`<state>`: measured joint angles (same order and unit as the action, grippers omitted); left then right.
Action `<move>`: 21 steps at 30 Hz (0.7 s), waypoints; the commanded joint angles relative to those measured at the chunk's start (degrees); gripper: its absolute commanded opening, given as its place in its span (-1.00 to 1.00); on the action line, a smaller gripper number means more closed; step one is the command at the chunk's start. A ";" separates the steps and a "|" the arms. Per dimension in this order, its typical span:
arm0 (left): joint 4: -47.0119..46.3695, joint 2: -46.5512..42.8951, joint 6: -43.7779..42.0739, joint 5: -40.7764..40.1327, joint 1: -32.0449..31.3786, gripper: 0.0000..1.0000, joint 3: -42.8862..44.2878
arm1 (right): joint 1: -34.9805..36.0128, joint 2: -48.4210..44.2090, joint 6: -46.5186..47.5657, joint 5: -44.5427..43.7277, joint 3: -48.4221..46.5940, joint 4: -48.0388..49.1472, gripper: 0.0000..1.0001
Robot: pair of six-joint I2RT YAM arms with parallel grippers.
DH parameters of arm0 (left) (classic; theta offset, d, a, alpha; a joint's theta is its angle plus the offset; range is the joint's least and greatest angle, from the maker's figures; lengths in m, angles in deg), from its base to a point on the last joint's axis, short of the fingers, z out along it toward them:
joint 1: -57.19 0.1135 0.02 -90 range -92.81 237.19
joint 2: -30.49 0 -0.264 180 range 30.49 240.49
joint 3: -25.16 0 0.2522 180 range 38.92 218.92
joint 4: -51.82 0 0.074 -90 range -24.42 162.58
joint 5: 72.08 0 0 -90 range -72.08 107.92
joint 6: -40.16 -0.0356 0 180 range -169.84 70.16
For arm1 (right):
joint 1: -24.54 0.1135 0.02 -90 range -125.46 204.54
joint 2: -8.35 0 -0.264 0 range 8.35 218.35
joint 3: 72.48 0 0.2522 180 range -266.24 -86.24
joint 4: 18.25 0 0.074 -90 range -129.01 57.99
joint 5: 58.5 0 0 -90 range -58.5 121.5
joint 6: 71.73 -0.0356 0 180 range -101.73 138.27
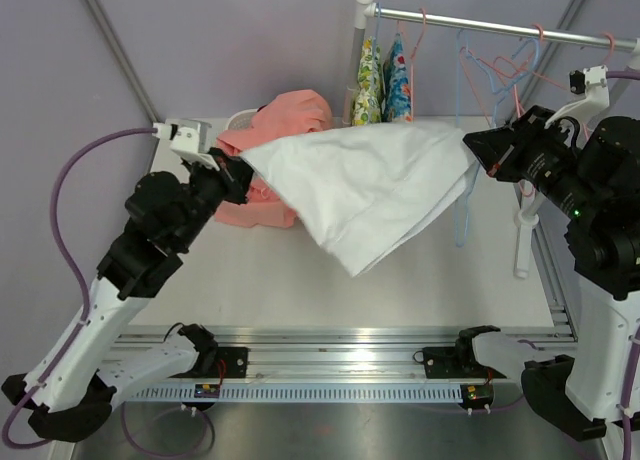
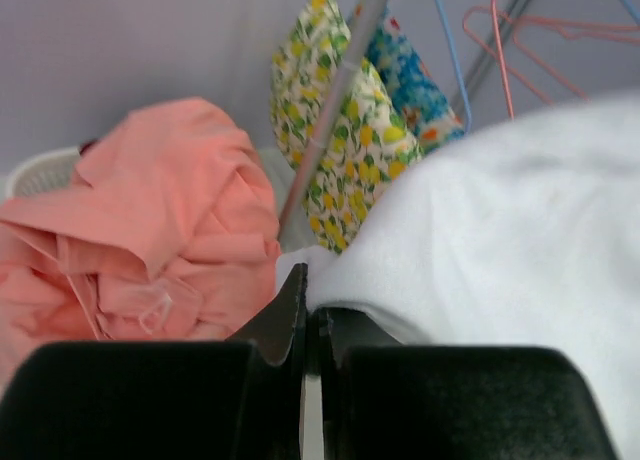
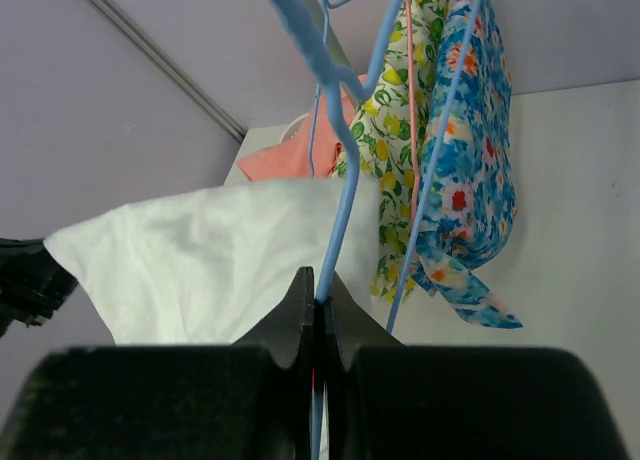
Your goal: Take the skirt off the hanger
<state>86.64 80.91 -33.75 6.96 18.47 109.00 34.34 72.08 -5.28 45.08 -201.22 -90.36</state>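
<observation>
The white skirt (image 1: 370, 195) hangs in the air over the middle of the table (image 1: 480, 290). It is pulled out wide between the two arms. The left tool (image 1: 238, 172) is closed tight on the skirt's left corner. In the left wrist view its two black tips pinch the white edge.

The right tool (image 1: 480, 148) is closed too, but it grips the thin blue hanger (image 3: 340, 160), not the cloth. The blue wire runs right between its tips. The skirt's right end spreads out smooth and loose by that hanger. I think it is already off it.

The skirt looks soft, light and floppy. It sags in the middle, and one corner droops toward the near side. It will not break, but thin cloth like this can slide out of a small pinch. So I would hold a good fold of it at the corner, like the left tool does, well away from the hanger. Then a pull to the left should bring it farther away.

The hanger wire looks thin, smooth and bendy. It may twist in the grip if the pull is hard.

A pink cloth (image 1: 290, 120) lies in a heap at the far left, just behind the left tool. Flowery clothes (image 1: 382, 80) hang from the rail (image 1: 500, 25) at the far side, close to the skirt's far edge.
</observation>
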 commanded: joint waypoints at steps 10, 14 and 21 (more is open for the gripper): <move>3.46 30.31 -5.29 10.06 16.81 -1.00 36.76 | -0.05 -2.46 1.58 0.48 1.77 4.65 -1.00; 4.07 42.73 -3.53 17.37 21.40 -1.00 49.94 | -0.05 -3.08 2.63 0.48 2.83 4.29 -1.00; 0.50 51.90 -0.11 19.40 22.81 -1.00 51.42 | -0.05 -4.13 3.16 0.30 5.64 4.73 -1.00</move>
<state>91.54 134.04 -36.19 22.63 41.66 163.64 34.32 68.36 -3.64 45.10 -196.01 -88.87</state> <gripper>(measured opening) 0.025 0.034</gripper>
